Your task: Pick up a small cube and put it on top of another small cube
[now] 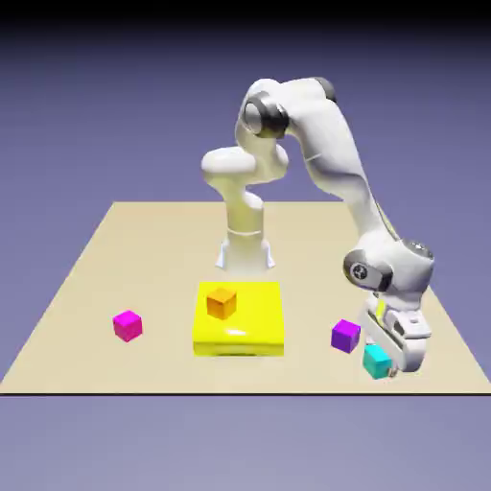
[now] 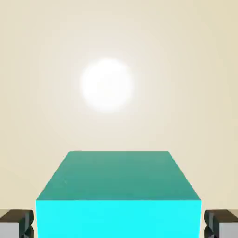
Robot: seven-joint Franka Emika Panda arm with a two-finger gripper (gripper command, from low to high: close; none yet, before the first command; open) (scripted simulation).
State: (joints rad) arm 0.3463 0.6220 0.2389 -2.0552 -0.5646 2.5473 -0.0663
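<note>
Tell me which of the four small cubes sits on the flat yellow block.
The small orange cube sits on the flat yellow block; the magenta, purple and cyan cubes rest on the table.

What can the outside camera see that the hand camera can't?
Only the exterior view shows the arm, the orange cube on the yellow block, the magenta cube and the purple cube. Only the hand view shows the fingertips flanking the cyan cube, close to its sides; contact is unclear. Both show that cyan cube and the table.
</note>
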